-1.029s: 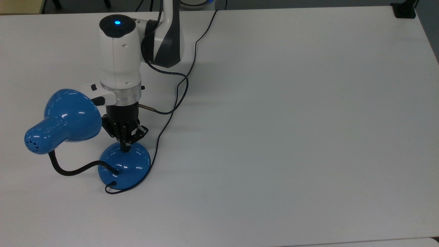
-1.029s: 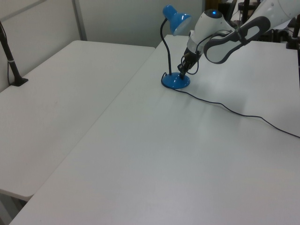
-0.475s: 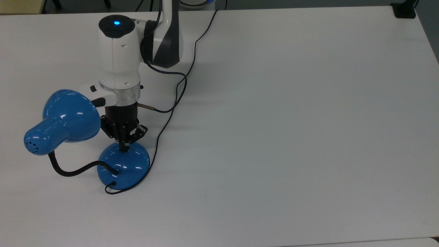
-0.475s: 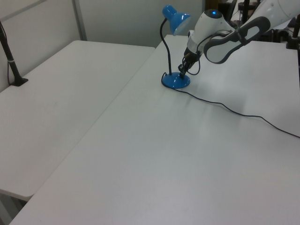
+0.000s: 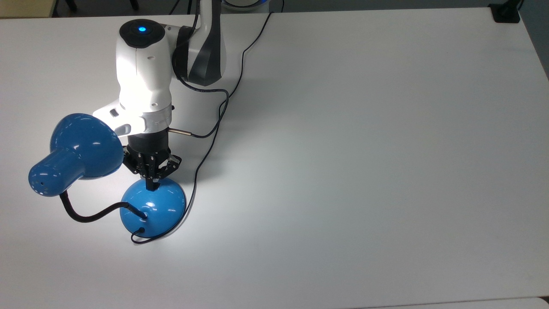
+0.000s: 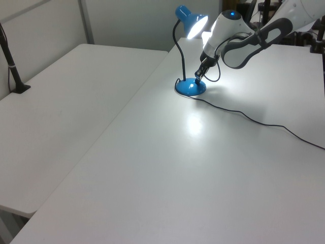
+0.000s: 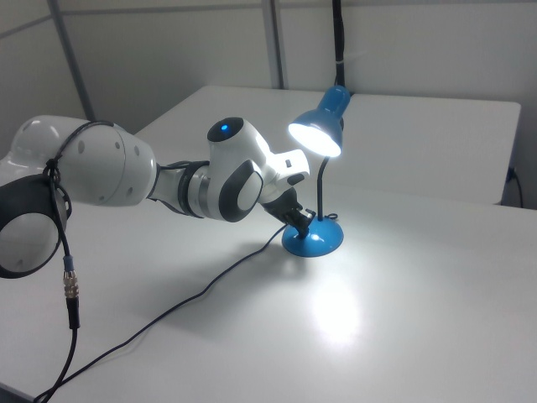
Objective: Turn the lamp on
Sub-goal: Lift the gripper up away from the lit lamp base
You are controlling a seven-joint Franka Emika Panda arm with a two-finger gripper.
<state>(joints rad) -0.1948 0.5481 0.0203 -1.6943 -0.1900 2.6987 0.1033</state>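
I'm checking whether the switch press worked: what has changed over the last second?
The lamp has come on: its shade glows and a bright patch lies on the table. The gripper, fingers together, stays at the switch on the base, having shifted slightly toward the top view's left with the arm. The lamp's base and the cord kept their places.

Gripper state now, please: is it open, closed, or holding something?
Gripper: closed, holding nothing; its fingertips press on the base of the lit lamp.
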